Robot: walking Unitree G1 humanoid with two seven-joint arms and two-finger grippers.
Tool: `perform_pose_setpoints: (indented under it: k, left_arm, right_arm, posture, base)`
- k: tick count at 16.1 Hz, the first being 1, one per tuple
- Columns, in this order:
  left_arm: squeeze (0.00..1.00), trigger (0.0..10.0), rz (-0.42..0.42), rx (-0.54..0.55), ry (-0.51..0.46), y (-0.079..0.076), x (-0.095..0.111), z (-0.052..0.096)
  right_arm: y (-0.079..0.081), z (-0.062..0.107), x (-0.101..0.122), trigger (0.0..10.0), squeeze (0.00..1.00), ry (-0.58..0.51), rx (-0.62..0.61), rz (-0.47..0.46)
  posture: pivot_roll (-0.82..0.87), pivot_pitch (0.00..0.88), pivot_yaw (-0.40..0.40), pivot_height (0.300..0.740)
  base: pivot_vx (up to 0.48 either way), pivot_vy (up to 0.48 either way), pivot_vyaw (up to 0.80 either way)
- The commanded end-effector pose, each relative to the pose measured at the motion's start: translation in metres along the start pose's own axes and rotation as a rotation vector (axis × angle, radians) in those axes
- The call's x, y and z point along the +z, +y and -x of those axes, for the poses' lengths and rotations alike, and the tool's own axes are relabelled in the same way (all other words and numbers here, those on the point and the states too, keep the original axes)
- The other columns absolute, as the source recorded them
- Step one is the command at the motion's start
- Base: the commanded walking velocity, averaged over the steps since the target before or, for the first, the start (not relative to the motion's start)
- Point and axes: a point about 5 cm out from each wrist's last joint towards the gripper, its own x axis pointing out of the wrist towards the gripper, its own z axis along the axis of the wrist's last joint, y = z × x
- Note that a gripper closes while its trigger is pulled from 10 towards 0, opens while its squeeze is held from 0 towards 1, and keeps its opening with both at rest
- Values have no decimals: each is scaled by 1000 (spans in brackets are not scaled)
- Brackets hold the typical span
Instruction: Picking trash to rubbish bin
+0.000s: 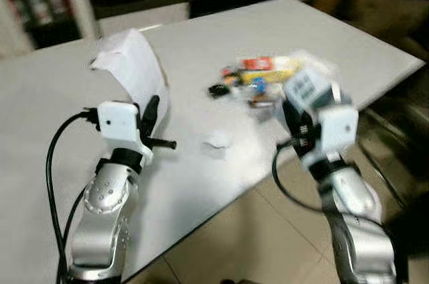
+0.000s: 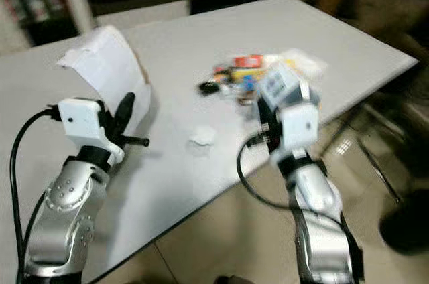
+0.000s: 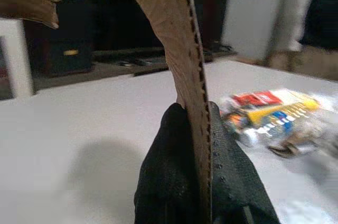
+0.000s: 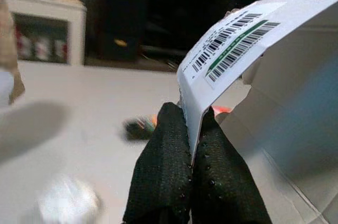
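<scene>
Both grippers are loaded, left gripper [image 3: 203, 182] pinched on a curved cardboard piece [image 1: 134, 69] and right gripper [image 4: 193, 176] clamped on what looks like a small barcoded box [image 1: 305, 86] above the table [image 1: 60, 123], so you're mid-pickup and next need to find the bin.

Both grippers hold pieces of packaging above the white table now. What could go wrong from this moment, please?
1. The left gripper pinches only the thin edge of the curved cardboard piece, so the piece may slip or swing while the robot walks.
2. The right gripper clamps one flap of the barcode box; the flap could bend and the box drop.
3. The small white scrap and wrapper pile on the table might be forgotten.
</scene>
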Motion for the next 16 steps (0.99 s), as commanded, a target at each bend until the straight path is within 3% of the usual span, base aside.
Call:
perform_pose_setpoints:
  k: [1, 2, 4, 7, 16]
  left_arm:
    - [0, 10000, 7, -81, 44, -12, -3, 3]
    - [0, 10000, 7, -75, 65, -12, -8, 7]
    - [0, 10000, -70, -55, 95, -9, -15, 14]
    - [0, 10000, -78, -45, 133, -8, -19, 20]
    - [0, 10000, -89, -47, 132, -9, -18, 25]
  right_arm:
    - [-5, 10, 1, 10000, 0, 32, -48, 38]
    - [-5, 17, 0, 10000, 0, 59, -57, 61]
    - [-2, 18, 1, 10000, 0, 68, -59, 62]
    - [2, 18, -6, 10000, 0, 101, -76, -12]
    - [8, 20, -18, 10000, 0, 171, -65, -13]
  posture:
    - [-80, 7, -62, 740]
    - [-83, 13, -64, 740]
    - [-97, 19, -64, 740]
    - [-88, 8, -85, 740]
    - [-76, 0, -85, 740]
  base:
    - [0, 0, -800]
    - [0, 0, -800]
    - [0, 0, -800]
    - [0, 0, -800]
    - [0, 0, -800]
